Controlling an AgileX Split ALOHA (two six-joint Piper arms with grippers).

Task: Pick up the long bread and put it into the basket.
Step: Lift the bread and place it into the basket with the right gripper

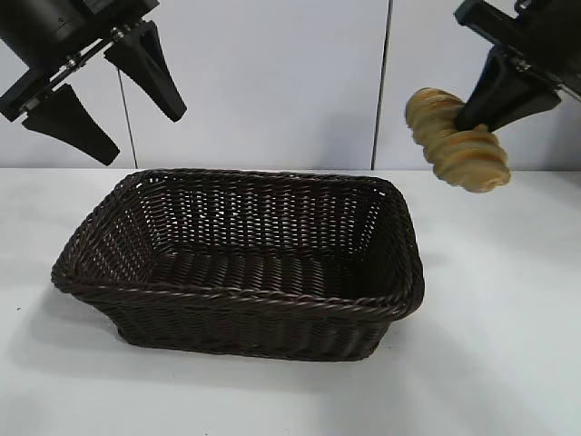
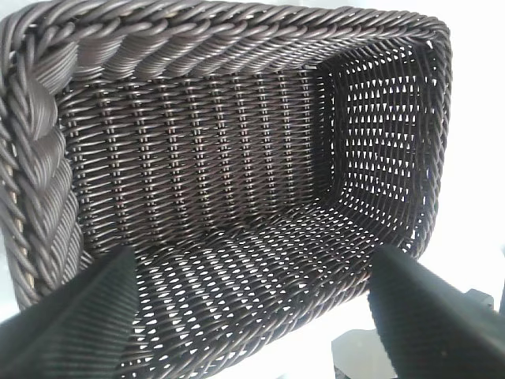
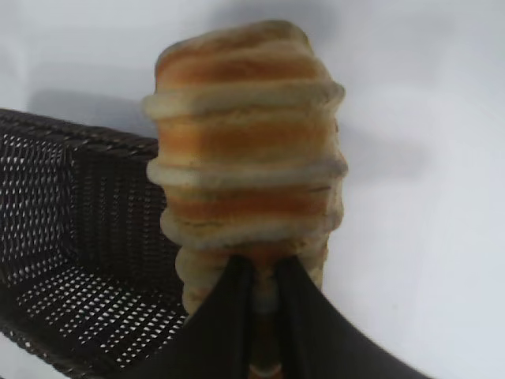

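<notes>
The long bread, a golden-tan ridged loaf with orange-brown stripes, hangs in the air above the table, just beyond the basket's right end. My right gripper is shut on its middle; in the right wrist view the loaf sticks out past the pinching fingers. The dark brown wicker basket sits on the white table, with nothing inside it. My left gripper is open and empty, high above the basket's left end. The left wrist view looks down into the basket.
The white table surrounds the basket. A pale wall with vertical seams stands behind. The basket's near corner shows in the right wrist view.
</notes>
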